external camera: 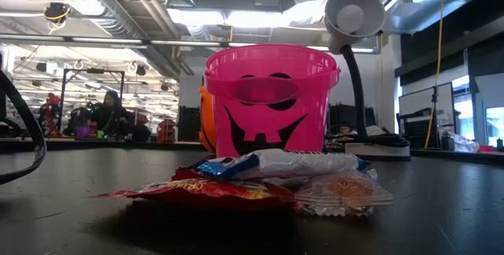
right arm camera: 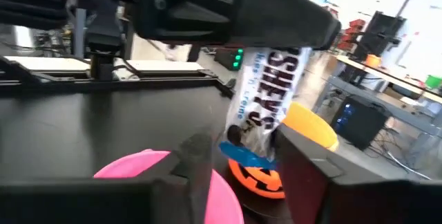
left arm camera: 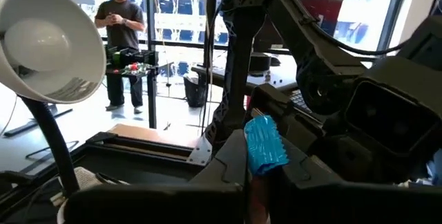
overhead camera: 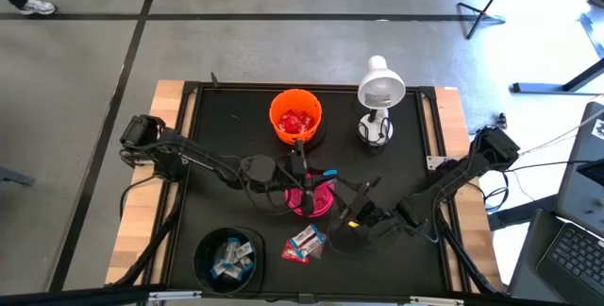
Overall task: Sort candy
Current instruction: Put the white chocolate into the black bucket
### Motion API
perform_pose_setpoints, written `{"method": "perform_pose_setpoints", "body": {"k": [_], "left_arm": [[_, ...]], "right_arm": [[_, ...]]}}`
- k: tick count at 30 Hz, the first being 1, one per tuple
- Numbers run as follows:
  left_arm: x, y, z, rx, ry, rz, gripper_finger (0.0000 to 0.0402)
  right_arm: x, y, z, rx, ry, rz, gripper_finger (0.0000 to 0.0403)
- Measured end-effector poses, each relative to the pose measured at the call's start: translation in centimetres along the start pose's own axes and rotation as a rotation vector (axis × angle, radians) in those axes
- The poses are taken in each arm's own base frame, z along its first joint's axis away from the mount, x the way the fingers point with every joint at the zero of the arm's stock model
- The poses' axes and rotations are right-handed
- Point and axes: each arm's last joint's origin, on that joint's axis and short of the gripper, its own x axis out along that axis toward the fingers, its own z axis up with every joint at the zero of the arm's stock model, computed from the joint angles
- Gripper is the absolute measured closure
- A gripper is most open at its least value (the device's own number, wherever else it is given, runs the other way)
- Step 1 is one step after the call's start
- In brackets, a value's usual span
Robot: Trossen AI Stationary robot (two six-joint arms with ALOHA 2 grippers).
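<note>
A silver-and-brown candy bar [right arm camera: 266, 92] with blue crimped ends is lifted above the pink bowl [overhead camera: 316, 200]. My left gripper [overhead camera: 307, 167], reaching in from the table's left, is shut on it. My right gripper [right arm camera: 242, 175] comes from the right and stands open, one finger on either side of the bar's other end [right arm camera: 243, 156]. Loose candy [overhead camera: 307, 243] lies on the black table near the front, also in the low view as a candy pile [external camera: 252, 180]. The orange bowl [overhead camera: 295, 117] holds red candy, and the black bowl [overhead camera: 226, 259] holds blue-and-white candy. My left gripper pinches the candy bar between its two fingers just short of one blue crimped end [left arm camera: 266, 144], which sticks out past the fingertips. The fingers come level from the table's left. The bar is lifted clear, above the pink bowl. My right gripper: I cannot tell whether its fingers [right arm camera: 304, 158] touch the bar's other end.
A white desk lamp [overhead camera: 379, 89] stands at the far right of the table, next to the orange bowl. The black bowl is at the near left. A person [left arm camera: 121, 23] stands in the room beyond the table.
</note>
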Motion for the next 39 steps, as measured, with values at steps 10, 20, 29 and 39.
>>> {"method": "perform_pose_setpoints", "body": {"k": [10, 20, 29, 39], "left_arm": [[-5.3, -0.5, 4.7, 0.153, 0.149, -0.052, 0.039], [-17.6, -2.0, 8.8, 0.134, 0.405, -0.331, 0.0383], [-21.5, -4.7, 6.3, 0.047, 0.672, -0.413, 0.0382], [-21.0, -7.3, 3.2, -0.019, 0.879, -0.5, 0.0355]], "right_arm": [[-4.3, 1.1, 4.0, -0.07, -0.063, 0.01, 0.0137], [-9.9, 1.3, 6.3, -0.081, -0.098, 0.01, 0.0125], [-9.9, 1.4, 6.3, -0.073, -0.098, 0.01, 0.0125], [-9.9, 1.4, 6.3, -0.069, -0.098, 0.011, 0.0125]]}}
